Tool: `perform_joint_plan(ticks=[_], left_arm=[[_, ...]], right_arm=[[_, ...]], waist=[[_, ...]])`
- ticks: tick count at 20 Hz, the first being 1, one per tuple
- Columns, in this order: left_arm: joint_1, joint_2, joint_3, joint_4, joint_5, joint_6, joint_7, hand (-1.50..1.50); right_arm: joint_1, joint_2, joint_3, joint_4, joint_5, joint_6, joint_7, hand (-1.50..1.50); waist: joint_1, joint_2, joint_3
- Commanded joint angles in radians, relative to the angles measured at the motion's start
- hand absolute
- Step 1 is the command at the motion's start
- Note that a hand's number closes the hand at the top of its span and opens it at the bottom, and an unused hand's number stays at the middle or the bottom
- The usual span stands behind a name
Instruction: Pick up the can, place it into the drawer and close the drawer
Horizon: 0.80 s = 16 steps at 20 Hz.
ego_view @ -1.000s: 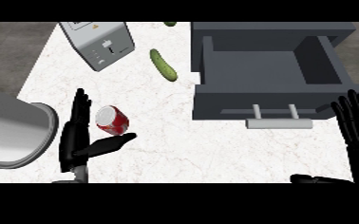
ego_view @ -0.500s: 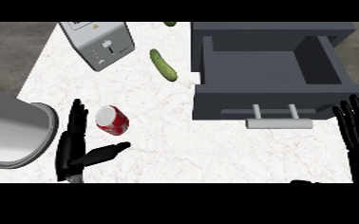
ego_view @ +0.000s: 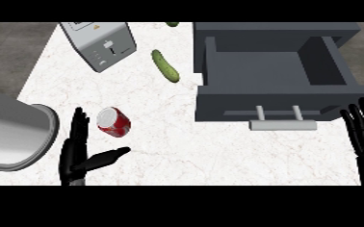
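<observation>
— where's the can (ego_view: pixel 113 121)?
— on the counter (ego_view: pixel 213 149), left of the open drawer (ego_view: pixel 265 72), just beside the left hand (ego_view: pixel 73 156).
— holding it?
— no, fingers straight, thumb spread. right hand (ego_view: pixel 353 130) rests open at the right edge.

Kitchen counter
Marbled worktop (ego_view: pixel 213 149); toaster (ego_view: pixel 103 45) and cucumber (ego_view: pixel 164 66) beyond the left hand (ego_view: pixel 73 154); drawer (ego_view: pixel 270 105) beside the right hand (ego_view: pixel 353 127)

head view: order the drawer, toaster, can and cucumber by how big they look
1. drawer, by far the largest
2. toaster
3. can and cucumber: about alike. The cucumber is longer but thinner, so I won't rank them.
</observation>
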Motion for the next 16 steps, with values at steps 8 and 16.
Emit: perform_joint_plan(ticks=[8,16], left_arm=[[-0.129,0.052,0.068,0.171,0.061,-0.054,-0.034,-1.5],[-0.2,0.019,0.061,0.276,0.051,0.002,-0.091,-1.5]], right_arm=[[-0.02,-0.029,-0.048,0.002,-0.056,0.022,0.005,-1.5],[-0.019,-0.008,-0.04,-0.051,-0.043,0.019,0.068,-1.5]], waist=[[-0.001,0.0,0.0],[-0.001,0.0,0.0]])
